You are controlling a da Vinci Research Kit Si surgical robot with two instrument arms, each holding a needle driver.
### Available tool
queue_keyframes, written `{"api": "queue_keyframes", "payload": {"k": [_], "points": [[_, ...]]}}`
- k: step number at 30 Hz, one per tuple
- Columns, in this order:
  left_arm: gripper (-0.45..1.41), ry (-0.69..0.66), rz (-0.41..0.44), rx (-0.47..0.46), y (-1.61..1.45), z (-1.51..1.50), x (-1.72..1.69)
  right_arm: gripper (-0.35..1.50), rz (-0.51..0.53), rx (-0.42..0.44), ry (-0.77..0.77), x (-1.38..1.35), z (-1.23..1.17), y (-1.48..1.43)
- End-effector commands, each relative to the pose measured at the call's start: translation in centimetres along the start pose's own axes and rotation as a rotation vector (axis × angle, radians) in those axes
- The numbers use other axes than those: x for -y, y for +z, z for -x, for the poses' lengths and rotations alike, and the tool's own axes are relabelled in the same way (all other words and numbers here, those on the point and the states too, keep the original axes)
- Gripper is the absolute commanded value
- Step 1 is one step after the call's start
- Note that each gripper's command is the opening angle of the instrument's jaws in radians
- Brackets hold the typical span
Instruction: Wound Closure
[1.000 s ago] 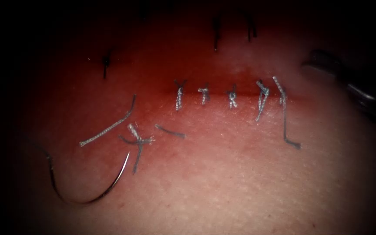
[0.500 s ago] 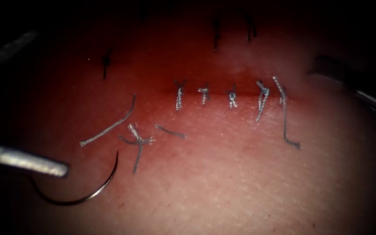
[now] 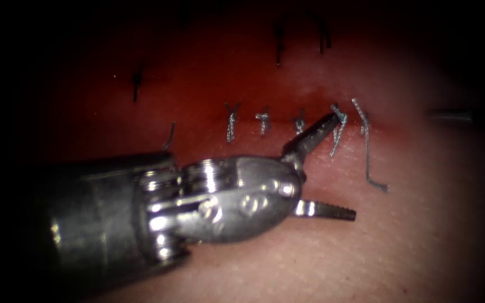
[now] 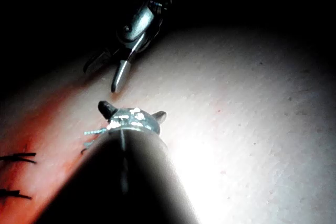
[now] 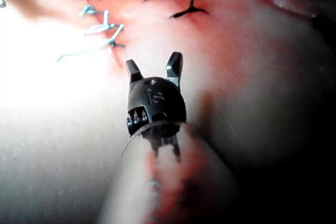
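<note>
Left tool sits over the tissue, jaws spread wide and empty (upper tip by a knot). Right tool gapes too, holding nothing.

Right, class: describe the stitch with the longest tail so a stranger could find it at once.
Find the red cut across the tissue and its row of pale stitches. Take the rightmost stitch, between the empty left tool and the empty right tool. Its thread tail alone runs far down and ends in a sharp bend.
</note>
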Motion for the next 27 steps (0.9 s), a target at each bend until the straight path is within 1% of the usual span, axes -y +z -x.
{"api": "queue_keyframes", "payload": {"k": [1,4,7,8,9,13,18,21,22,26,27], "points": [[0.74,0.006,0.003,0.002,0.11,-0.03,0.01,0.52,-0.004,0.009,0.0,0.04,-0.03,0.08],[0.64,0.012,0.015,0.014,0.19,-0.03,-0.03,0.46,-0.009,0.016,-0.001,0.06,-0.03,0.06],[0.62,0.012,0.029,0.029,0.28,-0.02,-0.03,0.39,-0.014,0.026,-0.002,0.08,-0.04,0.07],[0.62,0.013,0.031,0.034,0.31,-0.02,-0.03,0.35,-0.016,0.031,-0.002,0.09,-0.04,0.08],[0.62,0.021,0.042,0.049,0.39,-0.01,-0.04,0.25,-0.017,0.032,-0.003,0.11,-0.03,0.09],[0.56,0.04,0.041,0.085,0.54,0.08,-0.02,0.19,-0.016,0.041,-0.004,0.15,-0.04,0.11],[0.56,0.05,0.053,0.105,0.7,0.21,-0.01,0.1,-0.022,0.048,-0.006,0.18,-0.04,0.14],[0.54,0.057,0.073,0.124,0.76,0.28,-0.03,0.09,-0.022,0.05,-0.006,0.19,-0.04,0.14],[0.49,0.06,0.075,0.135,0.77,0.3,-0.05,0.09,-0.022,0.05,-0.006,0.19,-0.04,0.15],[0.46,0.063,0.076,0.151,0.81,0.31,-0.08,0.09,-0.024,0.049,-0.006,0.21,-0.04,0.16],[0.39,0.064,0.082,0.16,0.84,0.3,-0.12,0.07,-0.023,0.049,-0.006,0.21,-0.05,0.16]]}}
